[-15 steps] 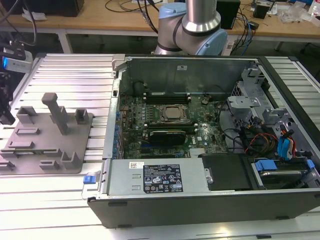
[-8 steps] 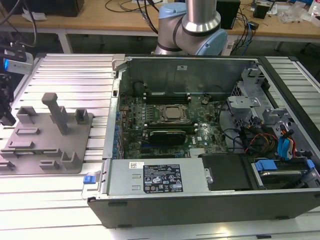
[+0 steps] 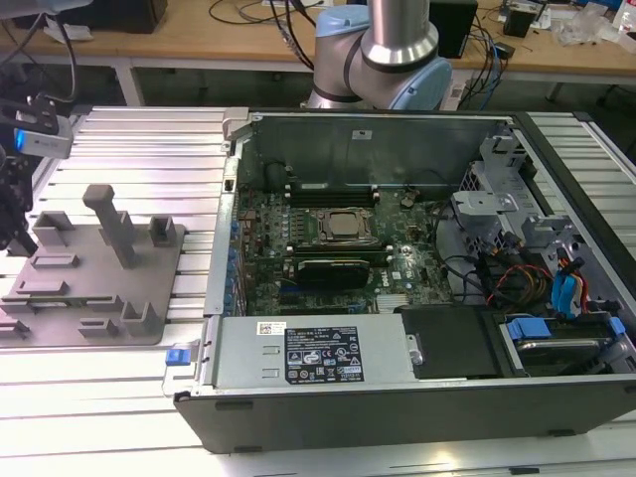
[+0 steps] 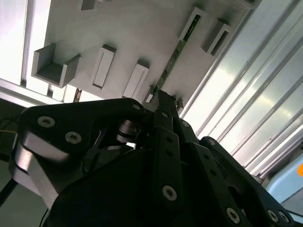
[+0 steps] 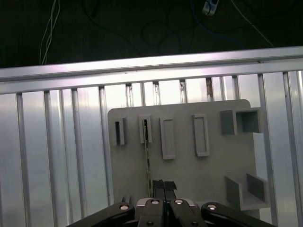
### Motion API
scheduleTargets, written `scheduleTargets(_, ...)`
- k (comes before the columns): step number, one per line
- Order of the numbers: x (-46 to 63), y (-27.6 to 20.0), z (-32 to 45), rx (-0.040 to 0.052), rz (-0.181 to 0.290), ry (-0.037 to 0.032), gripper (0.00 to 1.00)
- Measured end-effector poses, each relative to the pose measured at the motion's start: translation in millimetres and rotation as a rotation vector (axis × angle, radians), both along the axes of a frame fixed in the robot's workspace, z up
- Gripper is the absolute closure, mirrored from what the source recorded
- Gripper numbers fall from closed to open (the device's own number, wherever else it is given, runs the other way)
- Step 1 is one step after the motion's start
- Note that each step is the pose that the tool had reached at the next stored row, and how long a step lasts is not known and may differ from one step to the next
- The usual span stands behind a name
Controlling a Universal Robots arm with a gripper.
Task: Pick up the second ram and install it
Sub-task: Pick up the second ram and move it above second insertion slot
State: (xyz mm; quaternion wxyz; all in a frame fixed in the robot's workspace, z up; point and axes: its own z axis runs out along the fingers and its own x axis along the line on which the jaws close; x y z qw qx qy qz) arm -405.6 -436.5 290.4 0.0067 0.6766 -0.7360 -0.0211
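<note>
Ribbed aluminium bench (image 3: 129, 139) carries two things in the exterior view: an open computer case (image 3: 397, 397) on the exterior view's right, its motherboard (image 3: 338, 248) bare to the camera, and a grey fixture plate (image 3: 99, 308) on the exterior view's left. The arm (image 3: 388, 40) rises behind the case.

Both wrist views look down at that plate. The second ram (image 5: 147, 156) stands on edge on it as a thin green-edged line, its far end seated in a slotted block (image 5: 145, 130). It is well apart from the case and not yet in any motherboard slot.

The end effector (image 5: 164, 185) sits over the near end of the stick. In the first wrist view its two fingertips (image 5: 158, 185) look pressed together, with only a thin dark seam between them. The stick does not run into that seam. It passes just beside one fingertip, close enough that I cannot tell whether they touch. My reading is a closed end effector that grips nothing.

The relation that matters is alignment. The stick's long axis runs straight away from the fingertips toward the slotted block, so the seam and the stick are close to parallel but offset sideways. In the second wrist view the green edge (image 4: 173, 61) likewise ends at the side of the fingertips and not between them
</note>
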Motion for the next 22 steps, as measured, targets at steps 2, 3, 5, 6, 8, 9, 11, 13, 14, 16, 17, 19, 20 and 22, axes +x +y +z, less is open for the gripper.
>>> scheduleTargets(2, 0.0, 0.0, -2.4, 0.0, 0.0, 0.0, 0.92)
scheduleTargets(3, 0.0, 0.0, -4.7, 0.0, 0.0, 0.0, 0.92)
scheduleTargets(5, -0.2, -0.2, -7.5, -0.0001, 0.0, 0.0, 0.92)
scheduleTargets(6, -0.2, -0.9, -8.9, 0.0, 0.0, 0.0, 0.92)
scheduleTargets(8, -0.3, -2.3, -12.4, 0.0, 0.0, 0.0, 0.92)
scheduleTargets(9, -0.3, -2.6, -14.1, 0.0, 0.0, 0.0, 0.92)
scheduleTargets(11, -0.3, -2.9, -16.3, 0.0, 0.0, 0.0, 0.92)
scheduleTargets(13, -0.4, -3.0, -18.4, 0.0, 0.0, -0.0001, 0.92)
scheduleTargets(14, -0.4, -3.0, -19.5, 0.0, 0.0, 0.0, 0.92)
scheduleTargets(16, -0.4, -3.1, -20.9, 0.0, 0.0, 0.0, 0.92)
scheduleTargets(17, -0.5, -3.1, -22.1, 0.0, 0.001, 0.0, 0.92)
scheduleTargets(19, -0.5, -3.2, -24.6, 0.0, 0.001, 0.0, 0.92)
scheduleTargets(20, -0.5, -3.2, -25.1, 0.0, 0.001, 0.0, 0.92)
scheduleTargets(22, -0.5, -3.1, -26.8, 0.0, 0.001, 0.0, 0.92)
